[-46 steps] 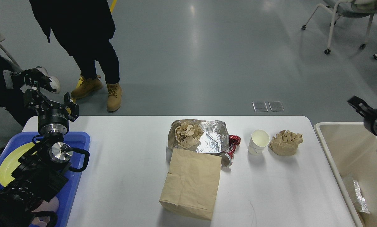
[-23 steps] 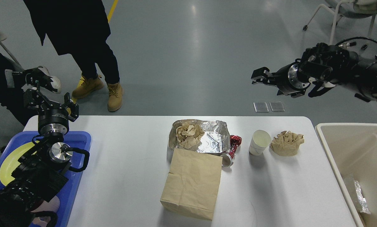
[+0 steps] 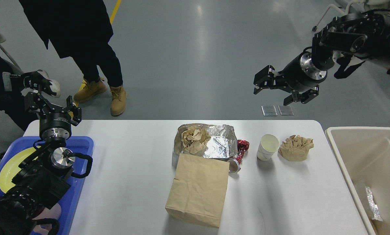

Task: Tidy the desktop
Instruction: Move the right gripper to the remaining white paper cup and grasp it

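Observation:
The white desktop point(image 3: 132, 156) carries a flat brown paper bag point(image 3: 198, 189), a foil tray point(image 3: 219, 143) holding crumpled brown paper point(image 3: 193, 138), a crushed red can with a silver end beside the bag, a white paper cup point(image 3: 267, 147) and a second crumpled brown paper point(image 3: 296, 147). My left gripper point(image 3: 53, 106) is open and empty above the far end of the blue tray point(image 3: 82, 143). My right gripper point(image 3: 272, 94) is open and empty, held high beyond the table's far edge, above and behind the cup.
The blue tray at the left holds a yellow plate point(image 3: 8, 164). A beige bin point(image 3: 371, 163) stands at the right with a foil scrap point(image 3: 370, 200) inside. A person in tan boots point(image 3: 118, 98) stands beyond the far left edge. A chair point(image 3: 328, 13) stands far right.
My right arm has swung from the right edge over the bin up and leftward to behind the cup, its jaws open. The left arm has not moved. The person shifted slightly.

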You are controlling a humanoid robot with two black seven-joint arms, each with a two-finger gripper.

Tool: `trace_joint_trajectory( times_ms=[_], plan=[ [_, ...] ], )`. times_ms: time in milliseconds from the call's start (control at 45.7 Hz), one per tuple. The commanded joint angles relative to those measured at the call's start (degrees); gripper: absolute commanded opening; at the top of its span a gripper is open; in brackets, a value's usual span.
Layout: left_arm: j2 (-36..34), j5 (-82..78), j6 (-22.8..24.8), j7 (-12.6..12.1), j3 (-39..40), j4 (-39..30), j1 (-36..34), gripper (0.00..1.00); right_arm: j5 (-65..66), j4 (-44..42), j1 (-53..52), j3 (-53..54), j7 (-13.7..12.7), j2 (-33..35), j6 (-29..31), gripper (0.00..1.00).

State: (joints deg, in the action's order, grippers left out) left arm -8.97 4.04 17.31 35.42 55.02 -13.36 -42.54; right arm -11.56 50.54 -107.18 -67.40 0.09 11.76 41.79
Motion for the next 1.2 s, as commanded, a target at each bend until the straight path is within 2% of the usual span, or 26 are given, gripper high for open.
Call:
trace_joint_trajectory(
  times_ms=[0, 307, 635, 810, 1051, 1095, 1183],
  plan=[
    [0.0, 0.1, 0.0, 0.0, 0.0, 0.0, 0.0, 0.97, 0.1, -0.8, 5.8, 1.1, 0.0, 1.5, -0.3, 1.0],
    [0.0, 0.0, 0.0, 0.0, 0.0, 0.0, 0.0, 0.97, 0.2, -10.0, 25.2, 7.5, 0.0, 1.9, -6.3, 1.0],
    [0.0, 0.0, 0.0, 0.0, 0.0, 0.0, 0.0, 0.97, -0.2, -19.8, 35.5, 13.7, 0.0, 1.6, -9.9, 1.0],
    [0.0, 0.0, 0.0, 0.0, 0.0, 0.0, 0.0, 0.97, -0.1, -20.9, 38.4, 14.5, 0.0, 1.2, -11.0, 1.0],
    [0.0, 0.0, 0.0, 0.0, 0.0, 0.0, 0.0, 0.97, 0.5, -21.2, 41.3, 14.7, 0.0, 0.6, -18.5, 0.98],
    [0.0, 0.1, 0.0, 0.0, 0.0, 0.0, 0.0, 0.97, 0.5, -21.2, 41.4, 14.8, 0.0, 0.7, -19.2, 0.96],
    [0.0, 0.1, 0.0, 0.0, 0.0, 0.0, 0.0, 0.97, 0.4, -20.7, 41.4, 14.8, -0.1, 0.7, -19.3, 0.78]
  ],
)
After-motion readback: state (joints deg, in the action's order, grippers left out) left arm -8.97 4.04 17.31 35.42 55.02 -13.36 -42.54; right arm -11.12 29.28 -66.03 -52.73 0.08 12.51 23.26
